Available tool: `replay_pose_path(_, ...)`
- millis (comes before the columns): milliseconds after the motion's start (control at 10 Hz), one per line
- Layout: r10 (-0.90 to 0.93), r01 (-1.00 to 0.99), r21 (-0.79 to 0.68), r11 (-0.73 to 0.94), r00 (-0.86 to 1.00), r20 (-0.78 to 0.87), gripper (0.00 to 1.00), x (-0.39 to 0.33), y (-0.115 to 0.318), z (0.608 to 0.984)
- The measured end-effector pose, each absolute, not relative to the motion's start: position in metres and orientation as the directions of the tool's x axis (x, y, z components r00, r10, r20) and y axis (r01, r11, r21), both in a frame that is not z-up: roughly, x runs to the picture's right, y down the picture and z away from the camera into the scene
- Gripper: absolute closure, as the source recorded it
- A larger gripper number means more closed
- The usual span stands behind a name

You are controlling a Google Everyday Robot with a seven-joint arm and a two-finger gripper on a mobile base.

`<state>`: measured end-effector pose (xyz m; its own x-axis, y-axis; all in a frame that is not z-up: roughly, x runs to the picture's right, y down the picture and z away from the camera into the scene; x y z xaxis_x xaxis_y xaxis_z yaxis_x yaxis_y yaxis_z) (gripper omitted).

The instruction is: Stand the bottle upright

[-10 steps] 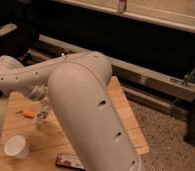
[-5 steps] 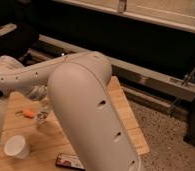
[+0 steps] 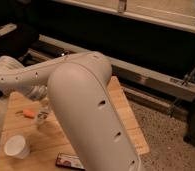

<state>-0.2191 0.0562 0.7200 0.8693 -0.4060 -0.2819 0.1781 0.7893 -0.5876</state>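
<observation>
Because the wrist and the large white arm link (image 3: pixel 91 110) stand in front of it, the gripper (image 3: pixel 43 107) is seen only in part, well above the wooden table (image 3: pixel 126 115). Whether it is spread or closed cannot be told. The bottle (image 3: pixel 41 119) is found directly beneath the gripper, apparently at its tip. Contact cannot be confirmed, nor whether the bottle lies or stands. As clear, thin plastic, it is judged to be light, easily crushed and somewhat slippery, so a gentle hold across the middle of the body would be advised. An orange carrot-like object (image 3: pixel 28 113) is seen just beside the gripper. A white paper cup (image 3: pixel 16 146) is set well apart from it, nearer the camera. On the dark flat packet (image 3: pixel 68 161), nearer still, a reddish patch is seen, but no writing can be read.
</observation>
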Motion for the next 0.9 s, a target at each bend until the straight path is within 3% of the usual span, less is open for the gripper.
replay_pose_path(300, -0.409, 0.181, -0.588, 0.788, 0.868, -0.281, 0.8, -0.219, 0.057, 0.72)
replay_pose_path(500, -0.502, 0.287, -0.611, 0.738, 0.838, -0.214, 0.98, -0.227, 0.073, 0.718)
replay_pose_path(900, -0.692, 0.508, -0.6, 0.618, 0.713, -0.109, 1.0, -0.25, 0.098, 0.71)
